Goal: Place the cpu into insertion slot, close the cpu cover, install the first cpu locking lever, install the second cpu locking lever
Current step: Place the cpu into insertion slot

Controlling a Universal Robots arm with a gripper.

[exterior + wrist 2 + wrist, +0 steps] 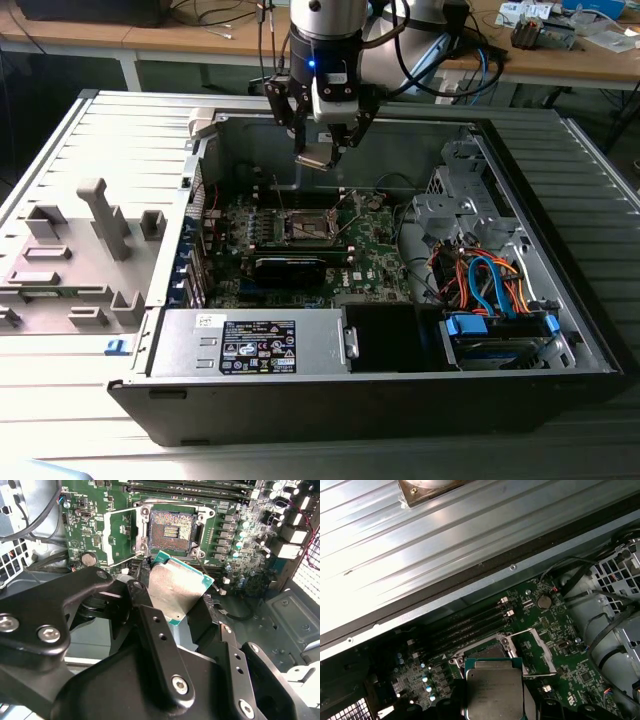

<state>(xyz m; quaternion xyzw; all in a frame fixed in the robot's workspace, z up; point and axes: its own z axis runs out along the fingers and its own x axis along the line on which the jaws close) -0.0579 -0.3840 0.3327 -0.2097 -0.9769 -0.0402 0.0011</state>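
You had the cpu (313, 158) (175, 587) (493, 692) pinched by its edges between the jaws of the gripper (318, 155) (172, 605), silvery face tilted, up in the air and clear of the board (375, 255). It sat above the insertion slot (308, 226) (171, 530), not touching it. Slot was bare, dark centre showing. The cpu cover (106, 537) was swung open, lying just beside the slot. Your arm (330, 40) came straight down into the open computer case (400, 380), wrist vertical, fingers pointing at the board. In the first wrist view the cpu hid the near part of the slot. In the second wrist view the black fingers covered the chip's lower corners. Locking levers: too thin to make out, couldn't tell their position.
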